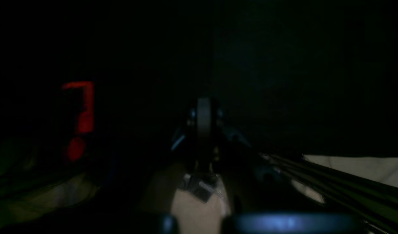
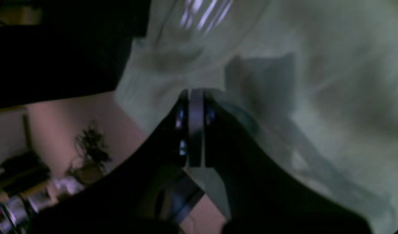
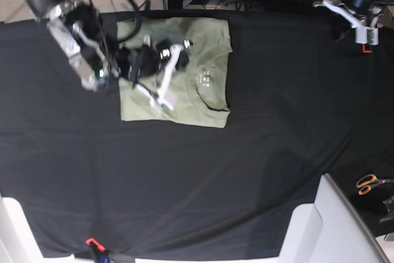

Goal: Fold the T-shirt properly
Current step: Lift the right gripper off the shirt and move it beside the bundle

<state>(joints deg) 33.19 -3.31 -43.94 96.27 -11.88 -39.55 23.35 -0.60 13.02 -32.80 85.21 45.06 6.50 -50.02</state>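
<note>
The pale sage-green T-shirt (image 3: 203,47) lies folded into a rough rectangle on the black cloth at the upper left of the base view, with its neck opening and small white label (image 3: 205,79) facing up. My right gripper (image 3: 161,98) hovers over the shirt's left half, its white fingers together. In the right wrist view the right gripper (image 2: 195,94) is shut, its tips against or just above the green T-shirt (image 2: 315,97); I cannot tell which. My left gripper (image 3: 369,29) stays at the far top right corner, away from the shirt. In the dark left wrist view the left gripper (image 1: 203,109) is shut and holds nothing.
Black cloth (image 3: 246,164) covers the table. Orange-handled scissors (image 3: 369,183) lie at the right edge. A white panel (image 3: 332,226) fills the bottom right corner. A red clip (image 3: 367,45) sits beside the left gripper, and a red clamp (image 3: 91,241) is on the front edge.
</note>
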